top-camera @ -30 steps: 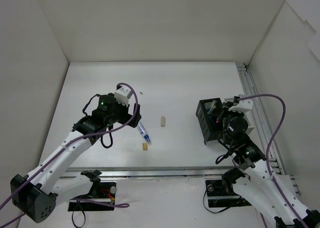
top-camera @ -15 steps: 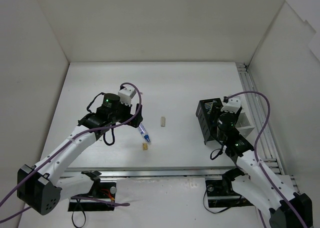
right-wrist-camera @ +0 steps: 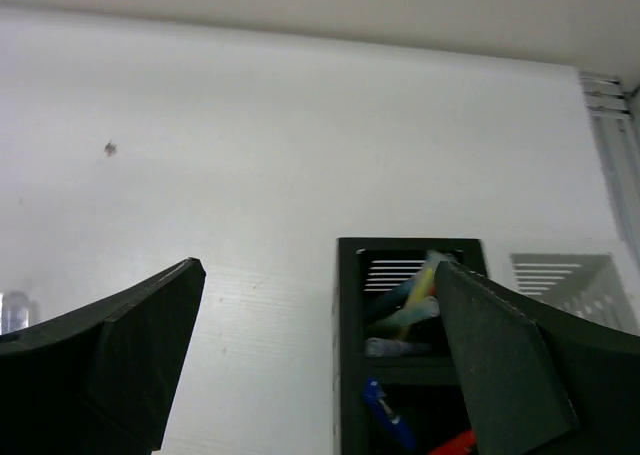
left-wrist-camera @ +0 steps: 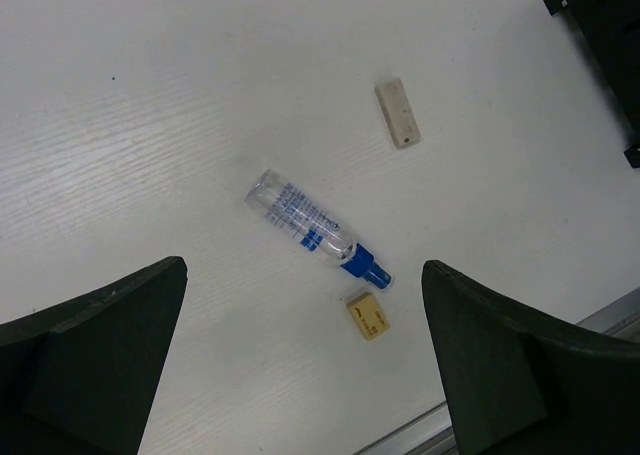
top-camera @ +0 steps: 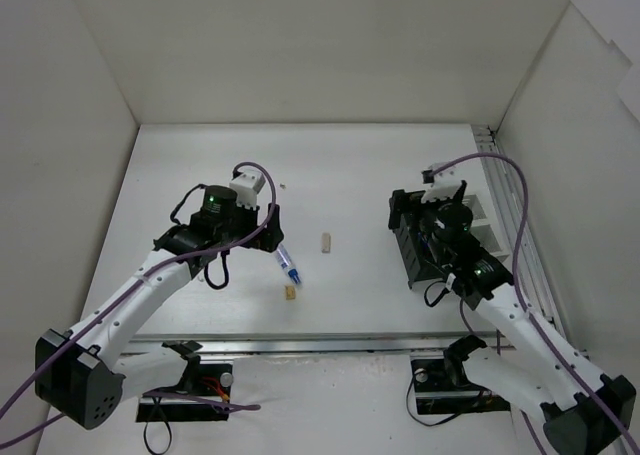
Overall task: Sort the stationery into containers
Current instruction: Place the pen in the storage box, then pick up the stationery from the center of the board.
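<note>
left gripper (left-wrist-camera: 305, 273): fingers spread wide, nothing held, hung over the table (left-wrist-camera: 150, 125). blue-capped tube (left-wrist-camera: 315, 225) is seen flat at centre of the left wrist view, cap toward lower right. small beige block (left-wrist-camera: 368, 315) is noted just beside the cap; longer beige block (left-wrist-camera: 398, 112) upper right, well apart.
right gripper (right-wrist-camera: 320, 267): fingers likewise apart, empty. black mesh organiser (right-wrist-camera: 349, 355) is seen at lower centre of the right wrist view, pens (right-wrist-camera: 408, 297) leaning inside. white slotted box (right-wrist-camera: 562, 275) is noted just right of it.
</note>
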